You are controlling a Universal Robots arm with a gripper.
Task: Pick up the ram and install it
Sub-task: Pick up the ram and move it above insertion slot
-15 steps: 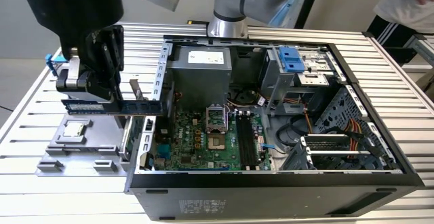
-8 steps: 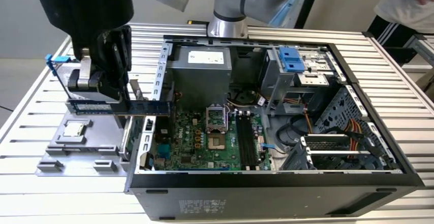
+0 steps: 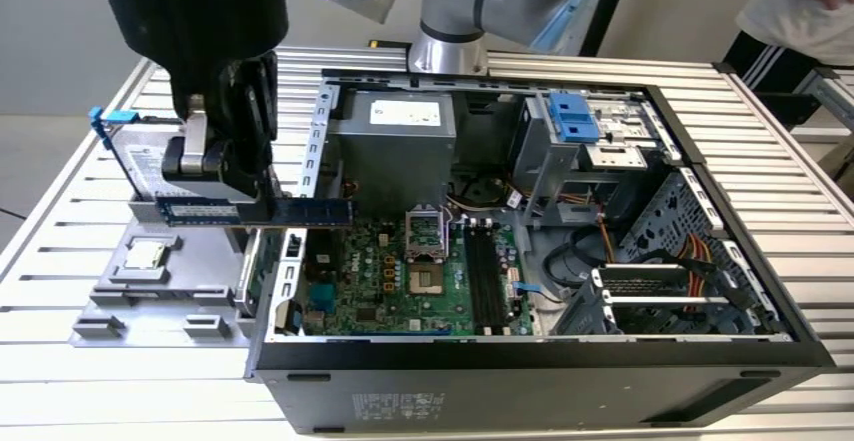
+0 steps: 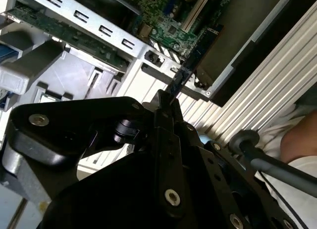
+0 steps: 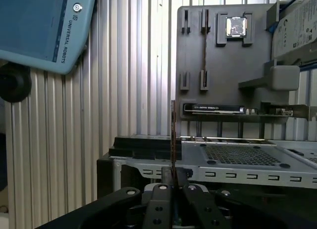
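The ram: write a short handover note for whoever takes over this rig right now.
Gripper: shut on the ram, holding it level in the air.
Position: between the grey parts tray and the open computer case. The ram's free end reaches over the case wall on the exterior view's left.
Done: the ram is picked up and clear of the tray.
Left: the ram is not seated. The black memory slots on the motherboard look unfilled.
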